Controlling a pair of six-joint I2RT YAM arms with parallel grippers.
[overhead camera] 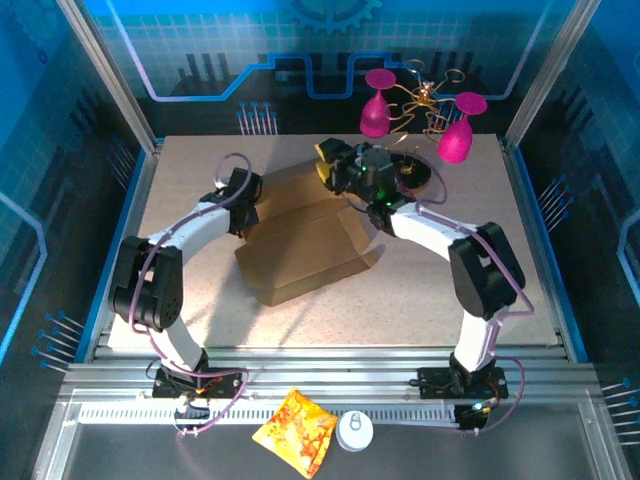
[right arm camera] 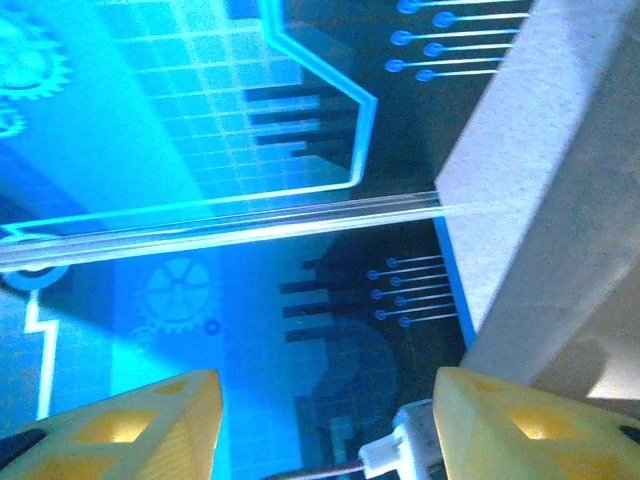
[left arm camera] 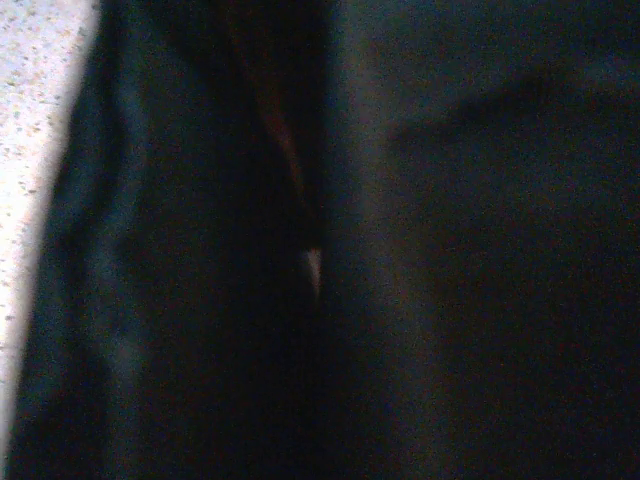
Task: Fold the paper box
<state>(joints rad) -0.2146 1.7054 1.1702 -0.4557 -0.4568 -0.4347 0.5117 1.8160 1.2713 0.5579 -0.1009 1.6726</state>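
The paper box point(overhead camera: 305, 245), plain brown cardboard, lies partly folded in the middle of the table, one panel sloping up toward the back. My left gripper point(overhead camera: 244, 208) is at the box's left edge. The left wrist view is almost black, with a brownish strip point(left arm camera: 272, 110) and a sliver of table point(left arm camera: 30, 120). That gripper is shut; whether it pinches a flap I cannot tell. My right gripper point(overhead camera: 332, 160) hovers over the box's far edge. Its yellow fingers point(right arm camera: 150, 420) stand apart, open point(right arm camera: 325, 430), with nothing between them.
Two pink wine glasses point(overhead camera: 376, 108) point(overhead camera: 459, 135) hang on a gold wire stand point(overhead camera: 425, 98) at the back right, above a dark round plate point(overhead camera: 425, 178). An orange-yellow snack packet point(overhead camera: 297, 432) and a white drink can point(overhead camera: 354, 430) lie on the front rail. The table's far edge point(right arm camera: 470, 200) meets the blue backdrop.
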